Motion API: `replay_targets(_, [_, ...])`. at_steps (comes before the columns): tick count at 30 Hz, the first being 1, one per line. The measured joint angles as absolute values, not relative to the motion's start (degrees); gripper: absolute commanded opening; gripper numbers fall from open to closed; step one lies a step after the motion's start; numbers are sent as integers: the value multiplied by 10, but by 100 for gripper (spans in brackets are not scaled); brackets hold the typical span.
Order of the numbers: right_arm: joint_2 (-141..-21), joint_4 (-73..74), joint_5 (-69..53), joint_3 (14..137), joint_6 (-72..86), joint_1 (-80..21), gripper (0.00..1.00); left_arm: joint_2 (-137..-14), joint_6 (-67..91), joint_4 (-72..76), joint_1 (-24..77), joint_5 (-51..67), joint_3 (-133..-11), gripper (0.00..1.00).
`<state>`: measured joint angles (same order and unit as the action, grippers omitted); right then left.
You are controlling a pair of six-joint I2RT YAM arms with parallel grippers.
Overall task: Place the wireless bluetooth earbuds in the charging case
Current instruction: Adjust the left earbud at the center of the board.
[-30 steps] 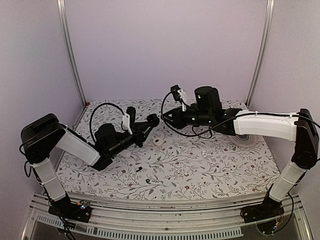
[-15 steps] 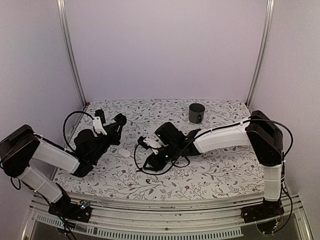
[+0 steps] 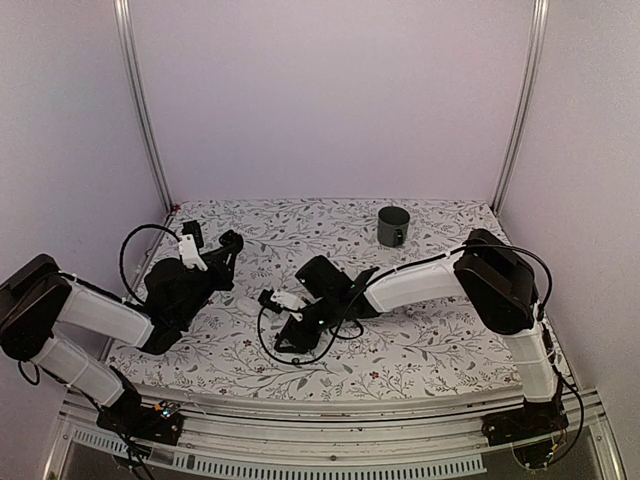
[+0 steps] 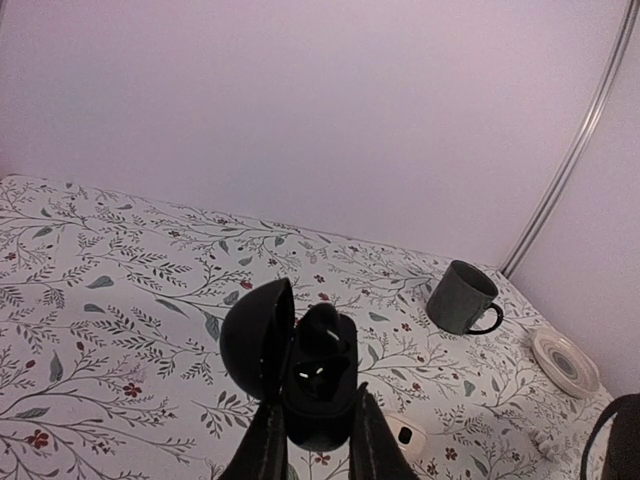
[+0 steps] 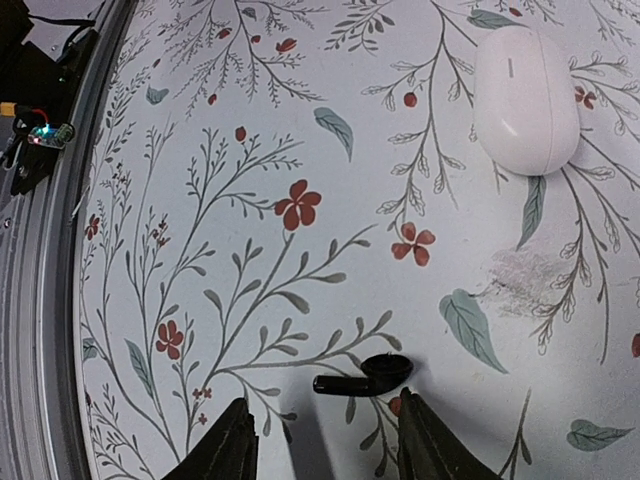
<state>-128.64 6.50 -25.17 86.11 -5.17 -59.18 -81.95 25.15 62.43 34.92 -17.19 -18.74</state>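
Note:
My left gripper (image 4: 315, 405) is shut on the charging case (image 4: 322, 390), a glossy black pebble held above the cloth with its lid (image 4: 257, 338) swung open to the left. One black earbud (image 4: 322, 328) sits in the case's upper well, and the lower well shows only two bright contacts. A second earbud (image 5: 365, 375) lies on the floral cloth. My right gripper (image 5: 325, 402) is open and low over the cloth, one fingertip on each side of that earbud and just short of it. In the top view the left gripper (image 3: 226, 249) is at the left and the right gripper (image 3: 284, 340) is near the front middle.
A grey mug (image 3: 392, 225) stands at the back right. A white oval pebble (image 5: 525, 98) lies beyond the loose earbud. A small white piece with a dark spot (image 4: 408, 435) and a white ribbed disc (image 4: 565, 362) also lie on the cloth. The table's metal front rail (image 5: 40, 230) is close on the left.
The right arm has swung from the back of the table down to the front middle, and its jaws have opened wider over the loose earbud. The left arm has drawn back to the left with the case.

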Motion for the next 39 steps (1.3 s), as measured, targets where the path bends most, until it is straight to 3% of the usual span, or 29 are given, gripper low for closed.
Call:
replay_targets(27, [-1361, 147, -243, 1002, -117, -589, 53, -820, 256, 618, 342, -152, -188, 0])
replay_targets(39, [-1390, 190, -272, 1058, -122, -597, 48, -820, 256, 618, 341, -150, -188, 0])
